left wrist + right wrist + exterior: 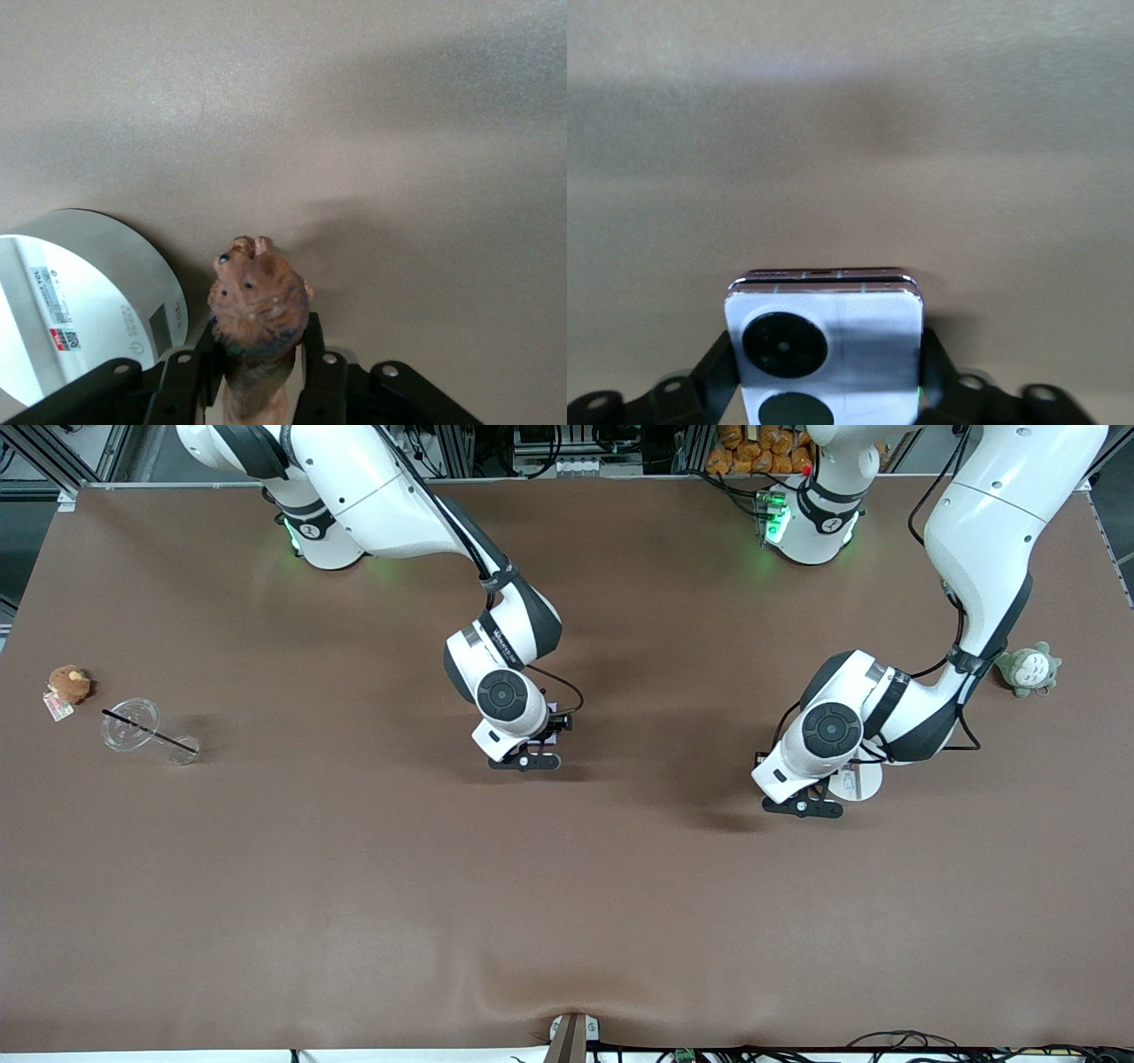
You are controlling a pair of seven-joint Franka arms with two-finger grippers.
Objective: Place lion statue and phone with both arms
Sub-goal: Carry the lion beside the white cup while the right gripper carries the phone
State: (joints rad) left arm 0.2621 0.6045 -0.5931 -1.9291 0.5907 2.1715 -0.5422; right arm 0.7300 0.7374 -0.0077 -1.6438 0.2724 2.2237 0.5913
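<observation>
left gripper [257, 390] clamps the lion statue [259, 305], a white disc [80, 301] at its 9 o'clock. right gripper [828, 390] is closing on the phone [824, 345] over the table [354, 886]

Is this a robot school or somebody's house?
Probably a robot lab, not a house. Two white arms are bolted to a big brown table; the left gripper holds a lion statue, the right gripper is closing on a phone.

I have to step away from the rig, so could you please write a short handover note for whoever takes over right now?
Left gripper: shut on the lion statue, held over the table beside a white round disc.
Right gripper: closing on the phone, over mid-table.
Done: the lion statue is grasped.
Left: grip the phone, then set each down and release.
</observation>
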